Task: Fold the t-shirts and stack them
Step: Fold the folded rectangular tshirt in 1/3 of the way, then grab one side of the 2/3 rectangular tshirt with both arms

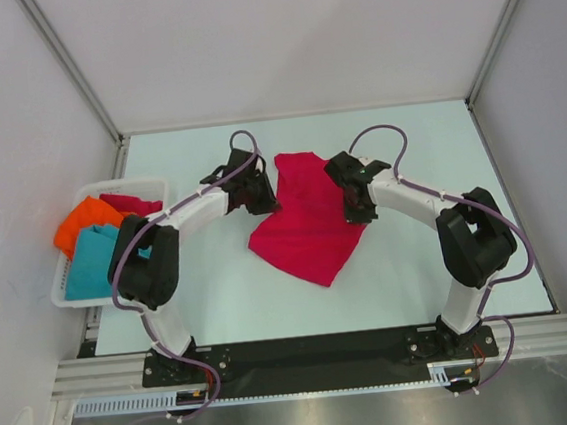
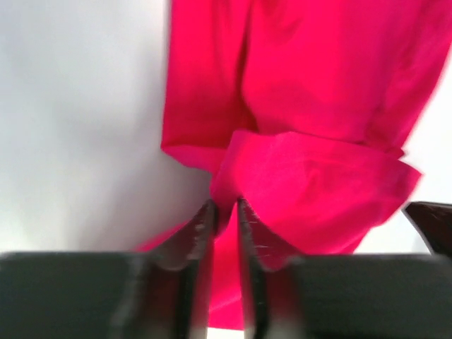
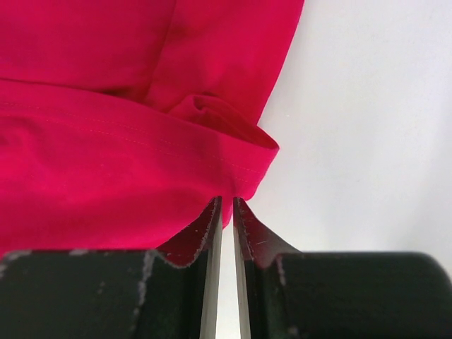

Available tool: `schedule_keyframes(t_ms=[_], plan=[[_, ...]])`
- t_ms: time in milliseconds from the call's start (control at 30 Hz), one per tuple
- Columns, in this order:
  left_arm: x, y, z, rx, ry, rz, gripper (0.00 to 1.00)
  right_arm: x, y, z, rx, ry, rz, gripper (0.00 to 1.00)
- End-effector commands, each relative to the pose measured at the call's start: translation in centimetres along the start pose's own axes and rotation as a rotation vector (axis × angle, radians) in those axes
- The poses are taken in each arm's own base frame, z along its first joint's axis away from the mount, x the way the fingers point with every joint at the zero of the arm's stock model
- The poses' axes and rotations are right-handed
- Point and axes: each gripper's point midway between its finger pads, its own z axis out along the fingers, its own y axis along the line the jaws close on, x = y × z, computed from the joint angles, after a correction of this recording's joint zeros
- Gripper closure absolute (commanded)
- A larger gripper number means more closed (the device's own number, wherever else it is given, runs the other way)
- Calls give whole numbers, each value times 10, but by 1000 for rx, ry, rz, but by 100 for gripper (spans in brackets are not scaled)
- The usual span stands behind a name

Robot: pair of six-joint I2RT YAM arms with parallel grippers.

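- Crimson t-shirt lies on the worktop, about mid-way between the two arms, with no other cloth around it.
- It is folded over, mostly flat: a narrow part runs to the far side and a wider, slanted part spreads toward the near side.
- Left wrist view: the crimson t-shirt shows a rolled fold crossing in front of the fingers, with looser cloth beyond it.
- Right wrist view: the crimson t-shirt fills the left of the frame, its stitched hem ending in a corner at the finger tips.
- Left fingers sit at the shirt's left edge, toward the far end.
- Close up, the left fingers stand almost together, only a slim slot apart, with red cloth in the slot. They read as pinching the fold.
- Right fingers sit on the shirt's right edge, across from the left pair.
- Close up, the right fingers are nearly closed, with the hem corner nipped at the very tips and pale worktop showing lower in the slot.
- White basket sits at the left edge of the worktop, well apart from the spread shirt.
- Inside it, an orange t-shirt lies at the far left, a teal t-shirt on the near side, and a second crimson t-shirt at the far right. All three are crumpled.
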Motion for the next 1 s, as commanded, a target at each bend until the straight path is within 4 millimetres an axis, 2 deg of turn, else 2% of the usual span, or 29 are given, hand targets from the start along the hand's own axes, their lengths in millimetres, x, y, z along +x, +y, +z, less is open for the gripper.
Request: schedule_keyframes(t_ms=[0,133,167,267,333,367,433,467,500,567,733,833,967], plan=[[11,6,3,-31,54,-3,70,-13,6,-9,-24,-41,2,83],[9,12,-9,-64,13,0,45,-9,7,-19,-37,-41,0,83],[10,20,-11,-98,-2,-4,34,-6,9,-23,-43,-43,-7,83],[7,22,-25,-113,-38,-3,23,3,17,-33,-76,-38,-22,83],[12,26,-33,-116,-44,-11,23,16,21,-38,-95,-20,-31,83],[22,33,-34,-128,-30,-22,23,22,24,-40,-108,-9,-26,83],[26,33,-43,-115,-49,-30,23,45,33,-43,-149,26,-43,82],[38,41,-43,-129,-33,-41,23,55,37,-44,-162,40,-50,83],[40,42,-45,-124,-43,-43,22,66,45,-46,-180,51,-54,82],[44,45,-51,-119,-56,-52,23,87,46,-44,-180,87,-68,82],[60,58,-51,-131,-49,-52,22,128,65,-49,-220,134,-92,82],[64,62,-47,-132,-51,-47,22,139,72,-52,-228,144,-104,82],[63,66,-41,-139,-63,-33,22,140,78,-56,-234,141,-113,81]])
